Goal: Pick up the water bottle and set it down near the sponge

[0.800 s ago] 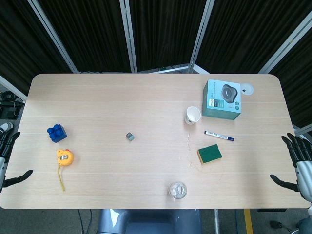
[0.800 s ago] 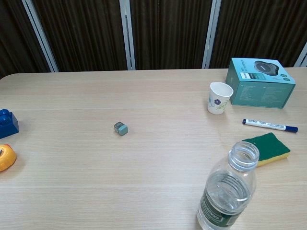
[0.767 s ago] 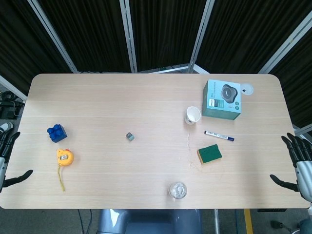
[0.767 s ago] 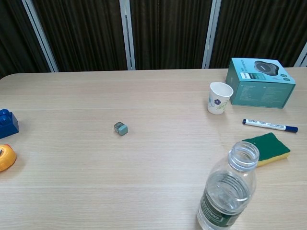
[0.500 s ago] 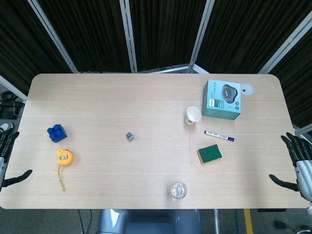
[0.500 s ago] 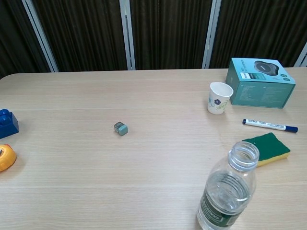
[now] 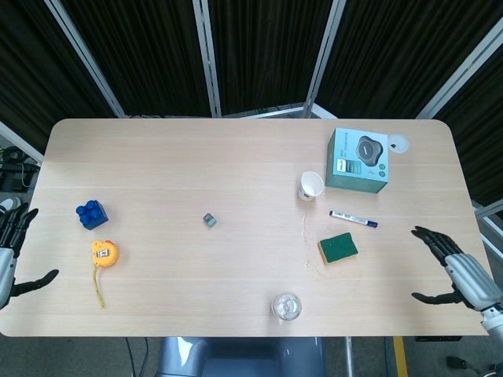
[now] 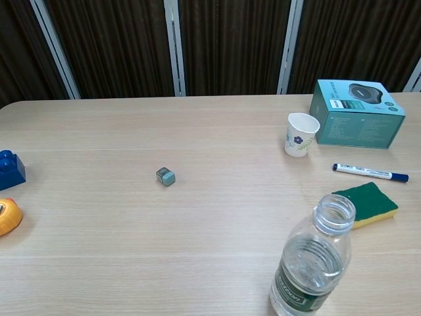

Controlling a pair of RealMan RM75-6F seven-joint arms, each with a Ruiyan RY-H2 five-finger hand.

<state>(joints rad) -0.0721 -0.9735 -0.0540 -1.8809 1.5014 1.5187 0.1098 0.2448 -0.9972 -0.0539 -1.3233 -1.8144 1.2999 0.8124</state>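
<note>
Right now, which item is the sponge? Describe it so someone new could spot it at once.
Start at the teal box near the table's far right corner and come toward the robot, past the blue-capped marker. The sponge lies flat just beyond the marker, between it and the uncapped water bottle at the near edge. It is the only green-topped block with a yellow layer underneath.

1 bottle, 1 sponge, 1 cup, 1 marker, 1 box.

A light wooden table stands before dark pleated curtains divided by pale metal posts.
</note>
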